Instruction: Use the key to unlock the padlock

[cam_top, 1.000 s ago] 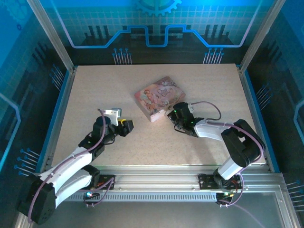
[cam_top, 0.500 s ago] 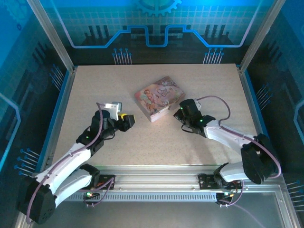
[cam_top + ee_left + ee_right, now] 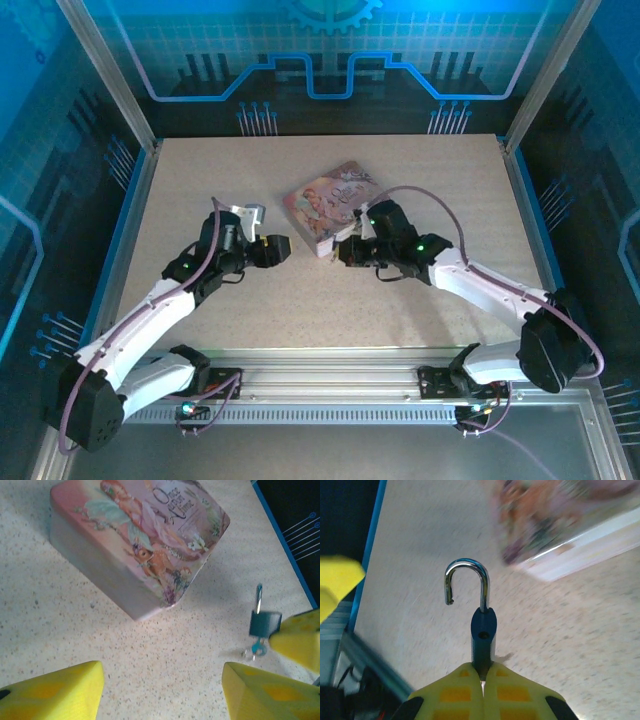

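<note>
One padlock (image 3: 483, 637), one key (image 3: 256, 648), one pink box (image 3: 140, 545) and two grippers are showing. The right gripper (image 3: 482, 675) is clamping the padlock's dark-blue body between its yellow fingers (image 3: 455, 692), and the shackle (image 3: 466, 582) is pointing straight out ahead of the fingertips. The left gripper (image 3: 162, 680) is standing with its fingers wide apart and nothing between them. The padlock is sitting ahead of it, just beyond the finger on the right of its wrist view. The pink box is lying on the table (image 3: 60, 630) ahead of it, toward the other side.

The right wrist camera is giving the shackle plainly: one leg is seated in the body and the other end is hanging free beside it. From the left wrist the shackle is reading as a thin bar. That camera is also catching the key, a tiny piece poking from the body's end opposite the shackle; from the right wrist that end is buried between the fingers. From above, both grippers are facing each other by the box's near corner, close but apart, and the padlock and key are too small to make out.
</note>
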Available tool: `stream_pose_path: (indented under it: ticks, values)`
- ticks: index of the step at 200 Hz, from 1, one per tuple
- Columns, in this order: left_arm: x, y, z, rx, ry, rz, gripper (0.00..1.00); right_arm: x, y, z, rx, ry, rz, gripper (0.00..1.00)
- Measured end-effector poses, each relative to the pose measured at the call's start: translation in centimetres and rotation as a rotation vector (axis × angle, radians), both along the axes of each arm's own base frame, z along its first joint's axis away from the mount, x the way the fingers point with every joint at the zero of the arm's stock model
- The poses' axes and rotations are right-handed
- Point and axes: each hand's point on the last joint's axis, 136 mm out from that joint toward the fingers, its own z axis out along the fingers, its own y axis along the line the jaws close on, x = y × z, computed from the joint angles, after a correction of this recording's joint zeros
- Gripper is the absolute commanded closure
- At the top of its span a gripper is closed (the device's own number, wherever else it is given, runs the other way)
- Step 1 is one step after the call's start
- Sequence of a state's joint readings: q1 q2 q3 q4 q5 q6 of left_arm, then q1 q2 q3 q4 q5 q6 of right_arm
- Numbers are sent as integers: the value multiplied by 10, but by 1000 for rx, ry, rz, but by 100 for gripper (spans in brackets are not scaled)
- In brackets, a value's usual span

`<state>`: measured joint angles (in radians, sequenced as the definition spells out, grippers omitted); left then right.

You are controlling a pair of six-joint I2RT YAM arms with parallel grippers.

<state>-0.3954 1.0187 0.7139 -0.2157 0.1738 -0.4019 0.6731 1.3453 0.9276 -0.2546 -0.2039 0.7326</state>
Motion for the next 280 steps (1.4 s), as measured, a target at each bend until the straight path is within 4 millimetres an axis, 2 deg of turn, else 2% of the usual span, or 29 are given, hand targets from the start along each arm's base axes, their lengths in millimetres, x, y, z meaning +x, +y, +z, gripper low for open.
stream_pose_path:
  ticks: [16,49,75,98,126,146,179,193,214,236,242,245,262,273,280]
  values:
    - [-5,2,3,-14,10,12,35,-10,11,-10,29,22,56,100]
    - [-17,10,19,-39,-17,35,34,-41,30,-62,25,143,139,100]
    - [-20,13,16,-26,-6,47,34,-62,48,-90,-5,209,216,100]
    - [-22,15,5,-8,31,50,34,-60,45,-111,-36,253,201,100]
    - [-21,16,-2,8,54,57,33,-51,32,-136,-76,311,154,99]
    - [-20,17,-4,16,58,64,33,-45,28,-136,-70,318,140,89]
    - [-19,18,-8,28,67,72,32,-40,11,-139,-139,299,99,59]
    - [-19,20,-9,32,67,78,32,-38,1,-135,-176,277,79,50]
    - [-18,22,-10,42,69,88,29,-34,-9,-118,-202,214,59,43]
    - [-20,27,-11,71,67,96,19,-29,-20,-93,-213,131,39,34]
    - [-21,29,-10,89,63,96,16,-28,-24,-84,-214,105,31,22]
    - [-21,30,-9,94,62,99,14,-28,-26,-80,-215,92,32,19]
    - [-17,38,4,152,20,100,7,-21,-44,-50,-231,-11,-13,13]
    - [-10,43,20,179,-22,112,5,-14,-59,-28,-248,-95,-61,1]
    - [-4,47,30,193,-53,123,4,-10,-70,-13,-257,-154,-98,0]
